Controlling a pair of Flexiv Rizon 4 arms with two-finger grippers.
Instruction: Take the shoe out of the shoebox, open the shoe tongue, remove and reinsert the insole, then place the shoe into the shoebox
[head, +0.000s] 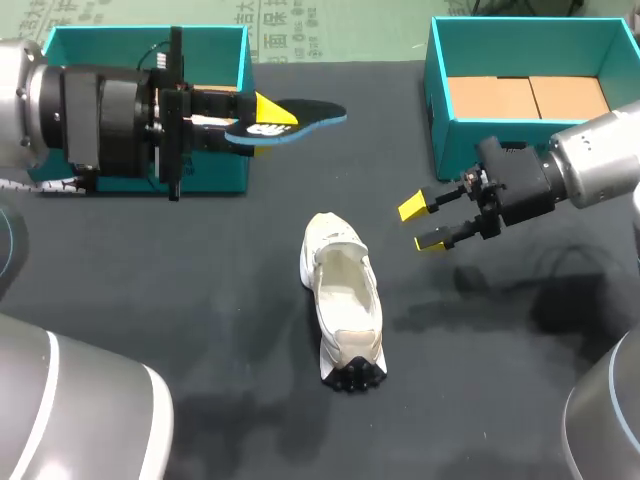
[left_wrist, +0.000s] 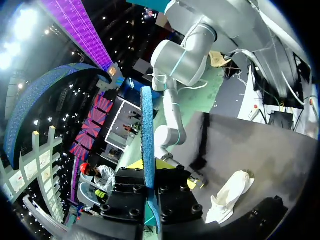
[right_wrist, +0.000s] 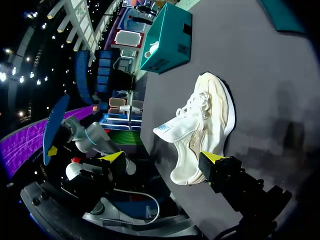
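- Grey arm links (head: 70, 410) lie closest to the head camera, at 7 and 5 o'clock.
- Shoe (head: 343, 298): white, out of its box, lying on the black table (head: 200, 300) just toward 6 o'clock from the centre, with its opening facing up. The right wrist view shows the tongue lifted away from the laces, apparently opened.
- Left gripper (head: 258, 120): clamped on the dark, blue-edged insole (head: 305, 113), holding it above the table at 11 o'clock from the shoe and well apart from it.
- Left shoebox (head: 212, 170): teal, behind that gripper at 10 o'clock.
- Right gripper (head: 422, 224): fingers apart and holding nothing. It hovers near the shoe at its 2 o'clock, not touching it.
- Right shoebox (head: 530, 145): teal, at 1 o'clock, with brown cardboard inside.
- Progress, as judged: taking the shoe out, opening the tongue and removing the insole appear done. Reinserting the insole and returning the shoe to a shoebox remain.
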